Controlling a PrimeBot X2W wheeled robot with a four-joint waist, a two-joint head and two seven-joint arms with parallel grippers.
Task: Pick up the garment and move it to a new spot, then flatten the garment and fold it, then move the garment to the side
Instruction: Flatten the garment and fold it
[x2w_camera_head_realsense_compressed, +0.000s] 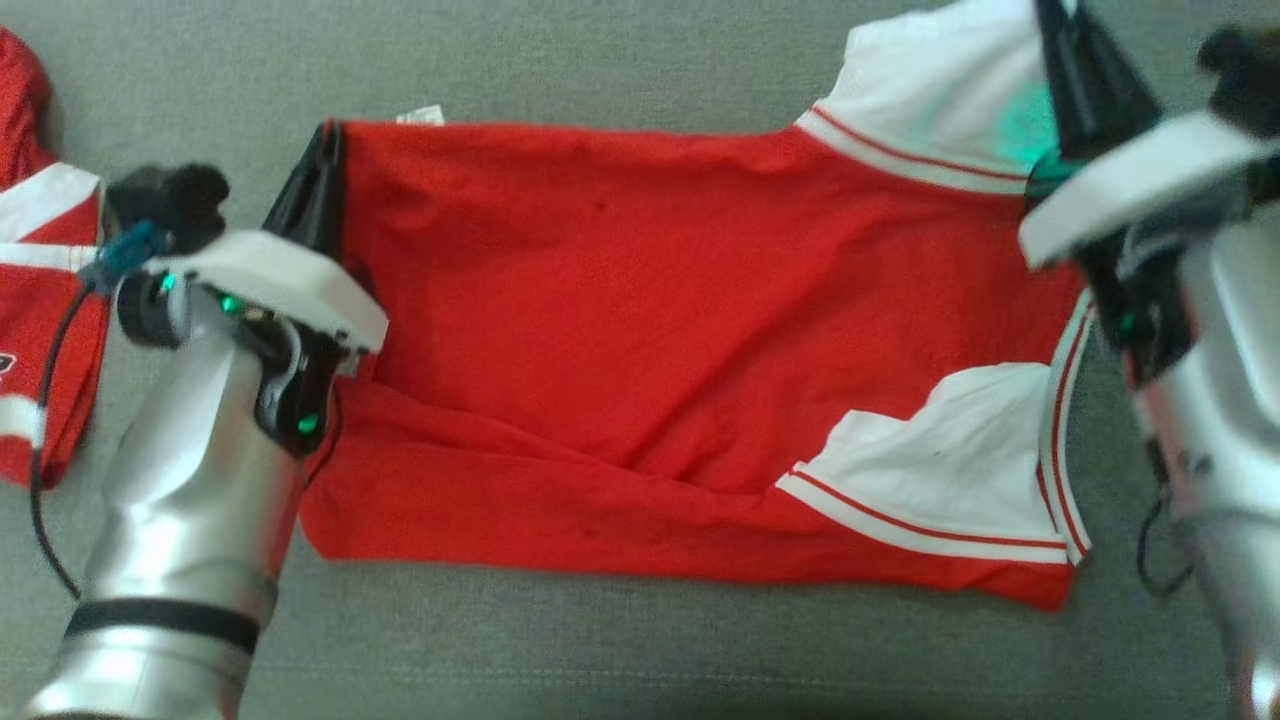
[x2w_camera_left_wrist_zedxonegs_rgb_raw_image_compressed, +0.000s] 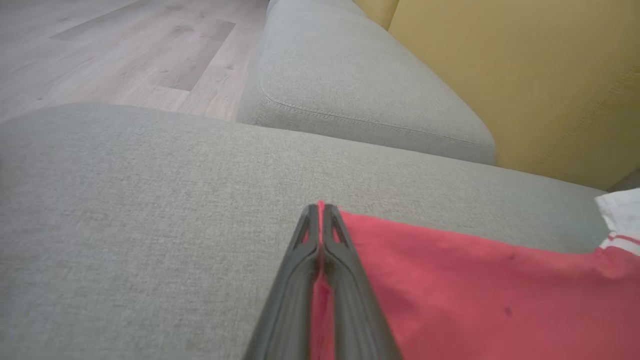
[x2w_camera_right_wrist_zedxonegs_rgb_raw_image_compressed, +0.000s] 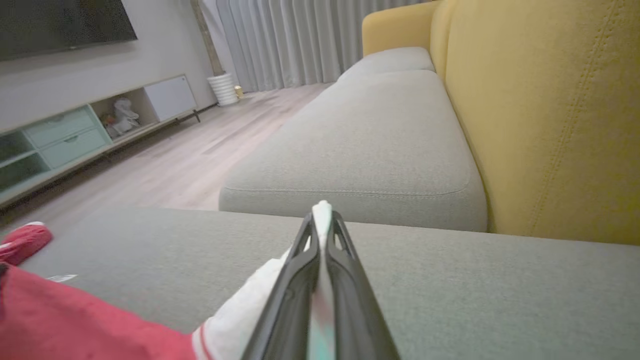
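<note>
Grey woven cushion (x2w_camera_head_realsense_compressed: 640, 640) forms the work surface and reaches past both grippers on every side.

The garment (x2w_camera_head_realsense_compressed: 650, 330), red with white sleeves and striped trim, lies spread across the cushion between the two arms. It is mostly flat, with the side nearer the robot already folded over toward the middle.

A second red-and-white garment (x2w_camera_head_realsense_compressed: 40, 300) lies bunched outboard of the left arm, apart from the work.

The left gripper (x2w_camera_left_wrist_zedxonegs_rgb_raw_image_compressed: 320, 210) is pinched tight on the red corner at the garment's far edge, with cloth showing between the fingers. The right gripper (x2w_camera_right_wrist_zedxonegs_rgb_raw_image_compressed: 322, 212) is likewise clamped on white sleeve fabric at the opposite far corner.

A small white label (x2w_camera_head_realsense_compressed: 420, 115) sticks out just inboard of the left fingertips, at the garment's edge.

Assessment: both far corners are secured, and the step in hand appears to be folding the far side over toward the robot.

Recommendation:
- Lift both corners together at equal height.
- Keep the span between the grippers taut but not stretched.
- Draw the edge evenly so the near fold stays in place rather than doubling under.
- Keep the left arm's sweep away from the bunched garment beside it.
</note>
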